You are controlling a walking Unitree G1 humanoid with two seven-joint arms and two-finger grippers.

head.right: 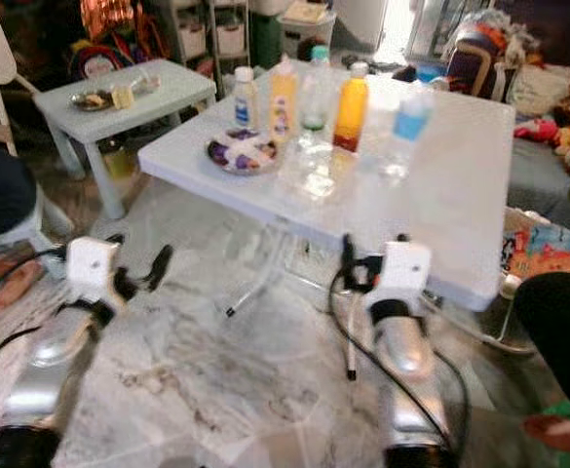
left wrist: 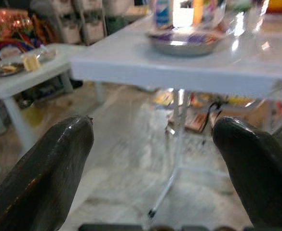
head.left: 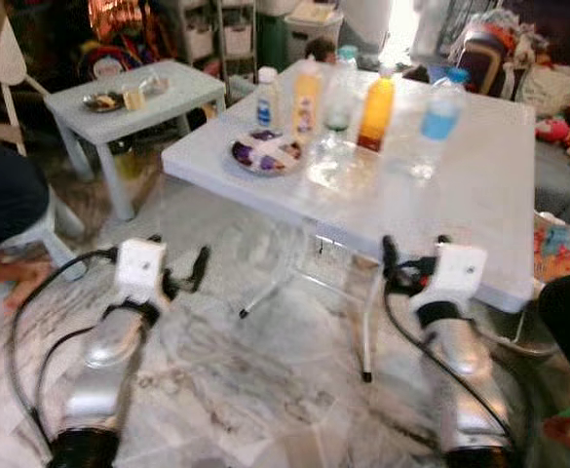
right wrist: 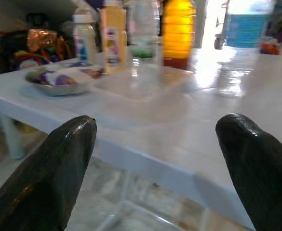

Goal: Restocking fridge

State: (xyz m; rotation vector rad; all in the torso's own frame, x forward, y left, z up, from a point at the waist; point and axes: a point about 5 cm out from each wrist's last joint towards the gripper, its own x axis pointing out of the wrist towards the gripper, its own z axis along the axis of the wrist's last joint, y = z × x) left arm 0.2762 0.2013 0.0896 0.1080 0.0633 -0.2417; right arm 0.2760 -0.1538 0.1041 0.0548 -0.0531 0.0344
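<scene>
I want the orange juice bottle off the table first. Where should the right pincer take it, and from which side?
Take the orange juice bottle around its straight middle body, below the narrowing neck, coming in level from the table's near edge. It stands upright in the row. The clear bottle stands close on its left and a clear container lies in front, so likely approach slightly from the right. The right pincer, open, sits higher than the table edge.

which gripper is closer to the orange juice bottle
Right. The right gripper is open at the table's near edge, in front of the orange juice bottle. The left gripper, also open, hangs over the floor off the table's left corner, farther away.
</scene>
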